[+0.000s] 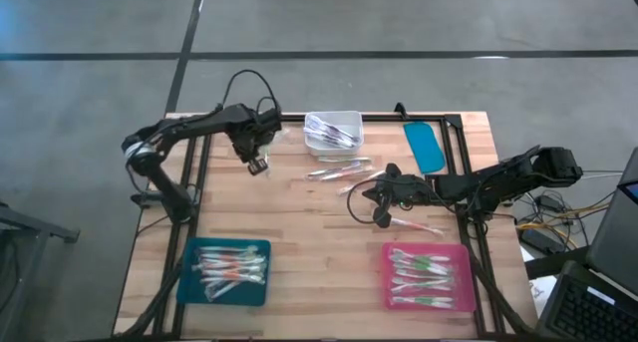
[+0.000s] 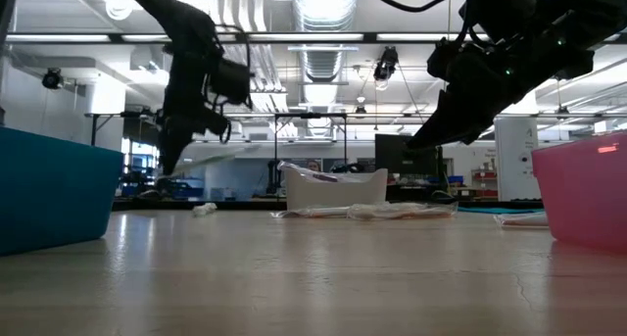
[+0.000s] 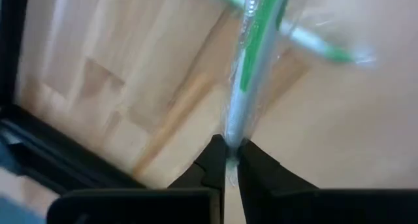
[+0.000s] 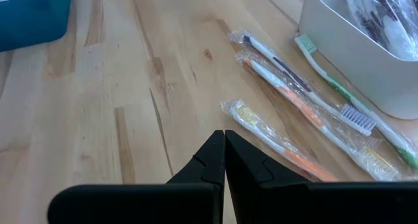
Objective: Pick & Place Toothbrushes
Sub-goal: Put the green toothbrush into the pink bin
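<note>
Fingers of your left hand (image 3: 226, 160) are pinched shut on the tail of a green wrapped toothbrush (image 3: 251, 67), which hangs above the desk (image 1: 299, 222) near the white bin (image 1: 334, 130). Carry it level and slowly toward the teal tray (image 1: 225, 273); the grip is at the very end, so I judge a swing could pull it loose. Your right hand (image 4: 225, 145) is shut and empty, low over the desk beside three or so loose brushes (image 4: 287, 129). Count: two filled trays, teal and pink tray (image 1: 429, 276), one bin, one flat teal lid (image 1: 425, 146). The tray brushes are too crowded to count.
</note>
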Controlling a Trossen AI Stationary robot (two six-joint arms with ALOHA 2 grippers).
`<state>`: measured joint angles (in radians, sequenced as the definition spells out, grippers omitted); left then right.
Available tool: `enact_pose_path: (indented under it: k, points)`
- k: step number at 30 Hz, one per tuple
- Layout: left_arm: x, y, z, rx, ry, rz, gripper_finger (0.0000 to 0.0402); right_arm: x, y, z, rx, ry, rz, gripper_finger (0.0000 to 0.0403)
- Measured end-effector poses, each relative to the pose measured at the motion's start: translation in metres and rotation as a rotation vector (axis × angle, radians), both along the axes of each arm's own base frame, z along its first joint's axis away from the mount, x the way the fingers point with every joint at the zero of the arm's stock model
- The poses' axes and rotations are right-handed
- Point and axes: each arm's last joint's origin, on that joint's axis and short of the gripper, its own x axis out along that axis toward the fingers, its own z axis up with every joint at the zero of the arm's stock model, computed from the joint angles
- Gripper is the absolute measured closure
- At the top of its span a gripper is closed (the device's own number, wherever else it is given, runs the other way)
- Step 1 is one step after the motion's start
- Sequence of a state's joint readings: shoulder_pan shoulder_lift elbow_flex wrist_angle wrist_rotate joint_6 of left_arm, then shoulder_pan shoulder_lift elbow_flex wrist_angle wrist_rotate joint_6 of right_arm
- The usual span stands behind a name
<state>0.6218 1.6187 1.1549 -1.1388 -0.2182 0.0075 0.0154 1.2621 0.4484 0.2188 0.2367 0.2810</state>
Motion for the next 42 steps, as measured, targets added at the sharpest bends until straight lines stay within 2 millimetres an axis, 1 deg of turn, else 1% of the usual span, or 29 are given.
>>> enact_pose_path:
  k: [2,6,10,14,17,23,26,29,31,38,42]
  points:
    - [-0.001,-0.004,0.011,0.012,-0.079,0.019,0.0380,0.000,0.000,0.000,0.000,-0.002,0.000,0.0394]
    - [0.003,-0.014,0.031,0.036,-0.307,0.024,0.0377,0.001,0.000,0.001,0.000,-0.013,0.000,0.0394]
    - [0.010,-0.028,0.041,0.026,-0.562,-0.031,0.0377,0.003,0.000,0.004,0.001,-0.053,0.000,0.0394]
    - [0.019,-0.046,0.045,0.013,-0.776,-0.096,0.0376,0.005,0.000,0.008,-0.001,-0.096,0.004,0.0394]
    - [0.026,-0.062,0.044,0.029,-0.905,-0.143,0.0375,0.007,0.000,0.012,0.002,-0.149,0.007,0.0394]
    - [0.049,-0.092,0.041,0.083,-1.204,-0.297,0.0376,0.012,0.000,0.024,0.008,-0.277,0.006,0.0394]
    - [0.059,-0.104,0.041,0.124,-1.356,-0.381,0.0374,0.014,0.001,0.030,0.009,-0.338,0.013,0.0389]
    - [0.067,-0.111,0.038,0.144,-1.436,-0.425,0.0376,0.016,0.001,0.036,0.011,-0.376,0.033,0.0369]
    - [0.072,-0.114,0.035,0.141,-1.448,-0.437,0.0376,0.019,0.001,0.041,-0.002,-0.391,0.044,0.0349]
    - [0.091,-0.121,0.015,0.109,-1.375,-0.488,0.0376,0.027,0.003,0.059,-0.030,-0.439,0.103,0.0273]
    - [0.105,-0.123,0.010,0.107,-1.353,-0.529,0.0375,0.029,0.003,0.063,-0.054,-0.445,0.111,0.0242]
